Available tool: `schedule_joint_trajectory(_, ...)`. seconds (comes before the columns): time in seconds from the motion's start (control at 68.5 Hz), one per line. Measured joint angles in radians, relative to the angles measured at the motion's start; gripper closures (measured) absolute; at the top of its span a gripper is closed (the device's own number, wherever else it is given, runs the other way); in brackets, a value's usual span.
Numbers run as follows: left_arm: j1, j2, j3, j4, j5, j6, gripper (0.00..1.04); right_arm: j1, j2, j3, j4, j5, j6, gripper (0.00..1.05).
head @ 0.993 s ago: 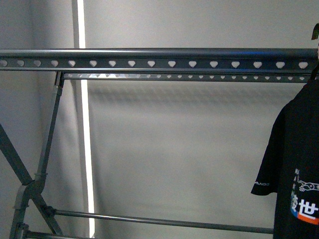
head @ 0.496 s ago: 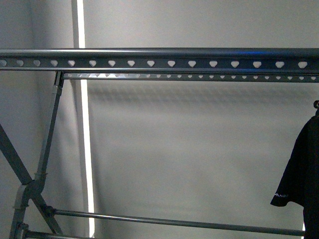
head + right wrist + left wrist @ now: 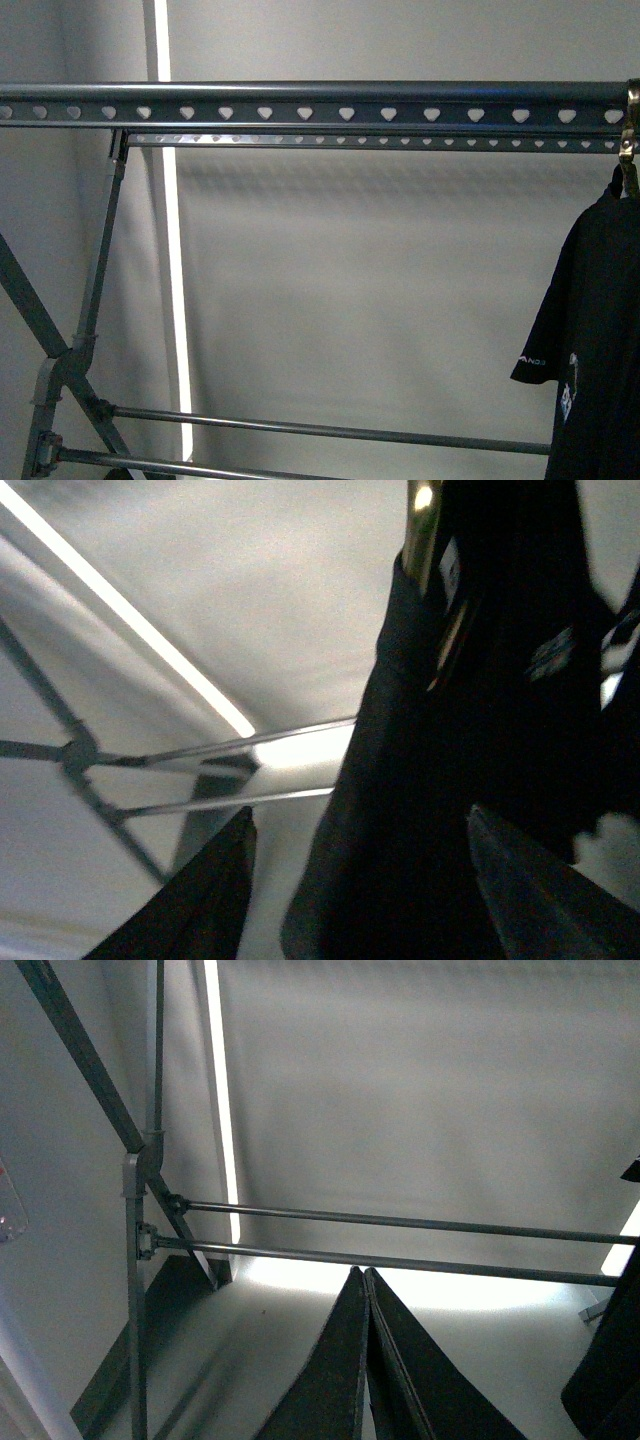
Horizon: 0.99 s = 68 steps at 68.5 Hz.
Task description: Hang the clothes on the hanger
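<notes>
Front view first: you see the T-shirt [image 3: 592,330] higher than half a second ago, and its brass-coloured hook [image 3: 629,140] now reaches the punched rail [image 3: 320,103] of the rack, so hanging looks nearly done. Left wrist view: the left gripper [image 3: 364,1360] is clenched on nothing. Right wrist view: the right gripper [image 3: 360,890] has fingers spread beside the black cloth; whether they grasp it, you cannot tell.

The left gripper [image 3: 366,1360] shows as two flat, black, blade-like fingers [image 3: 330,1380] that taper to points, with smooth matte faces and a thin pale line along one inner edge. The right gripper [image 3: 360,880] shows the same dark tapering fingers [image 3: 540,900], one at each side of the black T-shirt [image 3: 470,730]. No cables, screws or markings can be made out on either.
</notes>
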Motion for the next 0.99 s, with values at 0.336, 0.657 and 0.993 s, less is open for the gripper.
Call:
schedule_joint_trajectory(0.336,0.000,-0.200,0.000,-0.209,-0.001,-0.004,1.01,0.204,-1.027,-1.057,0.384,0.050,-0.792,0.07)
schedule_joint_trajectory(0.657,0.000,-0.203,0.000,-0.209,-0.002,-0.006,1.01,0.203,-1.481,-1.130,-0.056,0.332,-0.312,0.34)
schedule_joint_trajectory(0.993,0.000,-0.203,0.000,-0.209,0.000,-0.007,1.01,0.204,-1.485,-1.131,-0.057,0.330,-0.283,0.95)
